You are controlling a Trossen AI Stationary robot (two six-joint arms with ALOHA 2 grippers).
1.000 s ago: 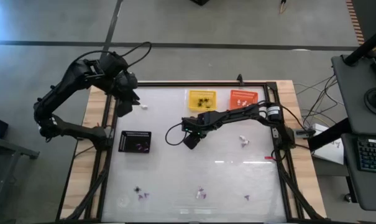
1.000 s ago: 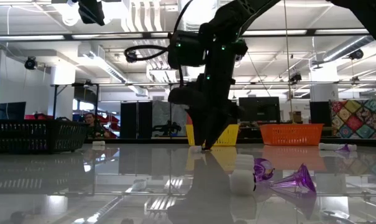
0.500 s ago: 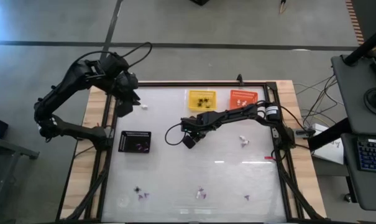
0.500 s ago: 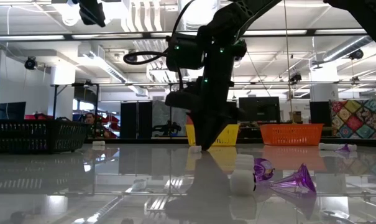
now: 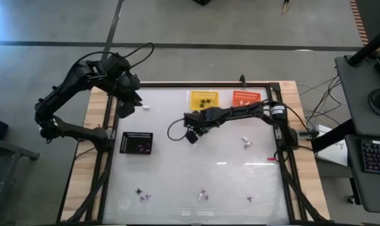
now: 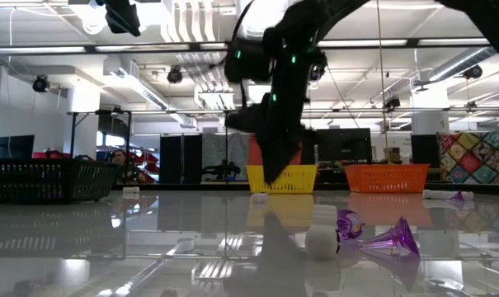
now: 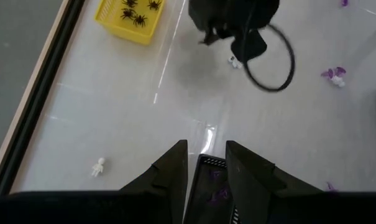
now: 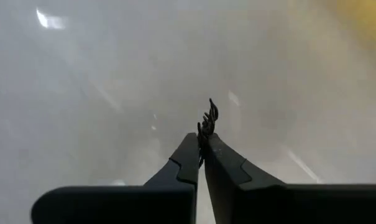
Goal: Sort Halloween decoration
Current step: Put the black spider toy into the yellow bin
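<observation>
- High view showed the white bench [image 5: 227, 182] with the right arm stretched toward its middle and the left arm waiting at the far-left corner.
- Right end effector [image 5: 191, 135] hung above the bench, just short of the yellow basket [image 5: 204, 101]; the basket lay toward the far edge from it, and this arm was much the nearer one.
- Right wrist view: fingers pressed together on a small black spider [image 8: 207, 119], its legs sticking out past the tips.
- Judgement: the spider belongs in the yellow basket, which held other black spiders.
- Orange basket [image 5: 246, 98] held white pieces; black basket [image 5: 136, 142] held purple ones.
- Left end effector [image 7: 206, 163] showed its fingers spread, holding nothing.
- Loose purple and white trinkets [image 5: 203, 195] lay along the near edge.
</observation>
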